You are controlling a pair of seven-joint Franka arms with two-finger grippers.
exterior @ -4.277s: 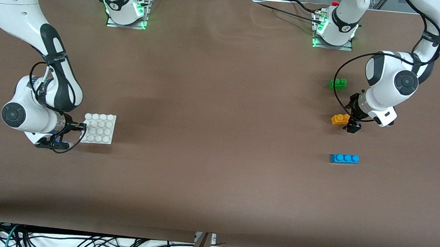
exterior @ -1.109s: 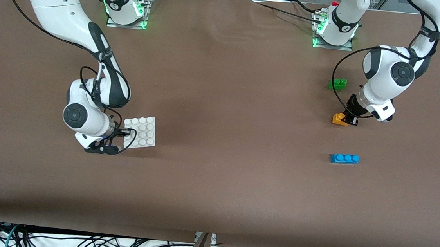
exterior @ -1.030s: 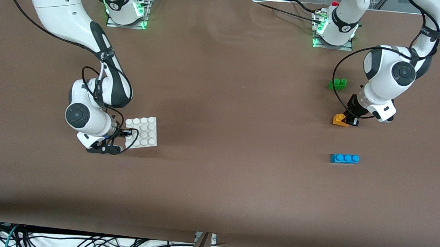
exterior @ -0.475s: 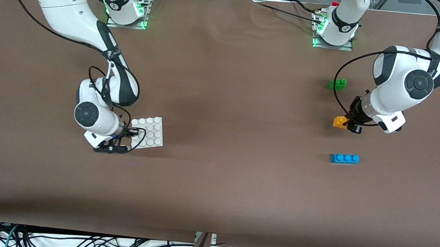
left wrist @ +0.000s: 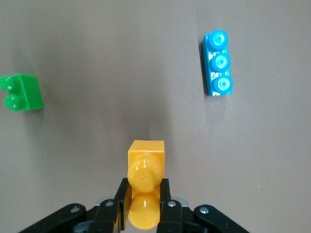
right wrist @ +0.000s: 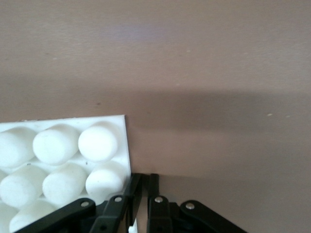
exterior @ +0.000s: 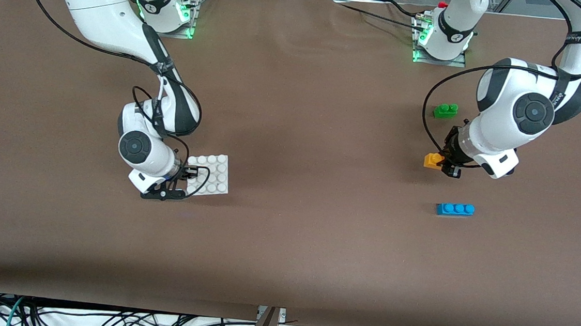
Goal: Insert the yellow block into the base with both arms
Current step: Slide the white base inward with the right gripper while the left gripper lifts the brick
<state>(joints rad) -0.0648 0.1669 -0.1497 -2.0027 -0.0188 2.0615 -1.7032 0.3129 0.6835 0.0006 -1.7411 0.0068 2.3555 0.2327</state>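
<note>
Toward the left arm's end of the brown table (exterior: 305,107), you have the left gripper (exterior: 446,162) clamped on the small yellow-orange plastic brick with two round studs (exterior: 432,159); in the left wrist view its black fingers (left wrist: 121,199) pinch the rear stud end of that yellow block (left wrist: 145,182), and the free end sticks out past the tips. The block is in the air over bare table between the other two bricks. From the yellow block, the green two-stud plastic brick (exterior: 445,111) lies at about 12 o'clock in the front view, farther from the front camera, and the longer blue three-stud plastic brick (exterior: 455,209) lies at about 5 o'clock, nearer to it; both rest on the table well apart from the gripper. Toward the right arm's end, your right gripper (exterior: 189,175) grips one edge of the flat white square plastic plate with its grid of round studs (exterior: 212,173). In the right wrist view the narrow fingers (right wrist: 124,201) close on the edge of this base (right wrist: 58,155) near a corner. The base is tilted in the front view, at about 9 o'clock from the yellow block and well apart from it.
</note>
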